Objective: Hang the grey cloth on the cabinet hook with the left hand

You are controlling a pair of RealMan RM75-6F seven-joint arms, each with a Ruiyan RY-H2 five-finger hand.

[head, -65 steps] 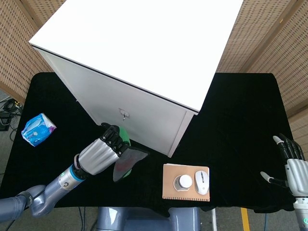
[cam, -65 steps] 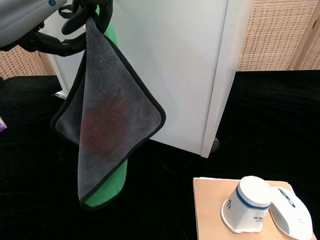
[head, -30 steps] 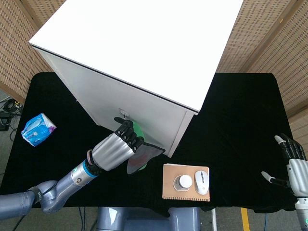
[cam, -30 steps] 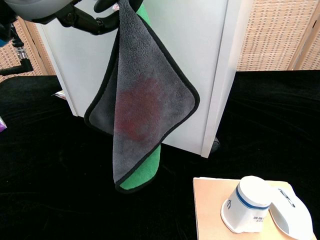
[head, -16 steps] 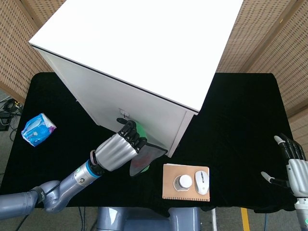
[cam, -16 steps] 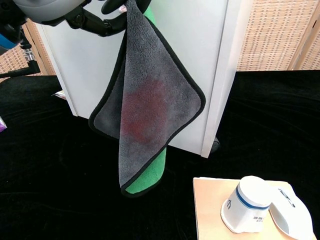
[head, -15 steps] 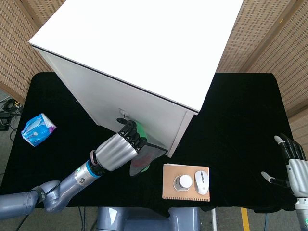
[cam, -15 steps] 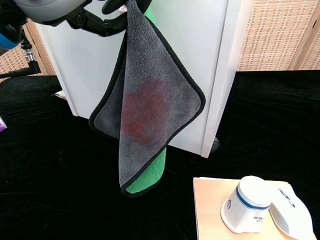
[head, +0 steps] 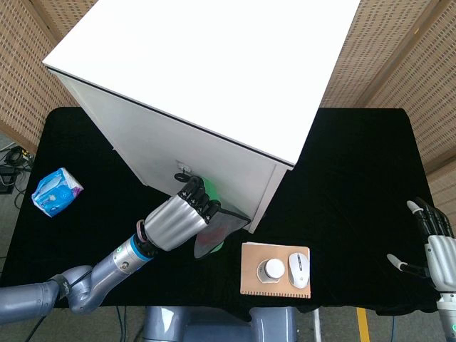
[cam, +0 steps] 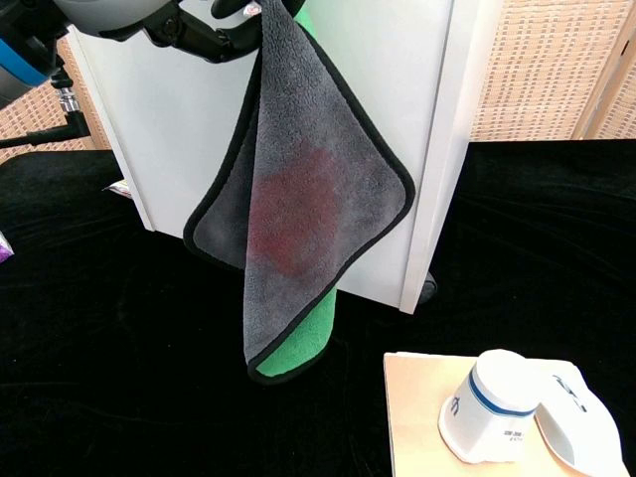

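My left hand (head: 177, 218) grips the top of the grey cloth (cam: 308, 189) and holds it up against the white cabinet's front face (head: 221, 164). The cloth has a black hem, a reddish patch in the middle and a green underside (cam: 303, 348), and it hangs freely below my fingers (cam: 214, 30). The small metal hook (head: 182, 169) sits on the cabinet face just above my knuckles. My right hand (head: 433, 246) is held above the table's right edge with its fingers apart, holding nothing.
A brown notebook (head: 251, 285) near the front carries a white cup (cam: 492, 407) standing upside down and a white mouse (head: 298, 269). A blue packet (head: 55, 191) lies at the far left. Black cloth covers the table (head: 356, 171).
My left hand has carried the cloth rightward and up along the cabinet face, closer to the hook. The right hand has barely moved.
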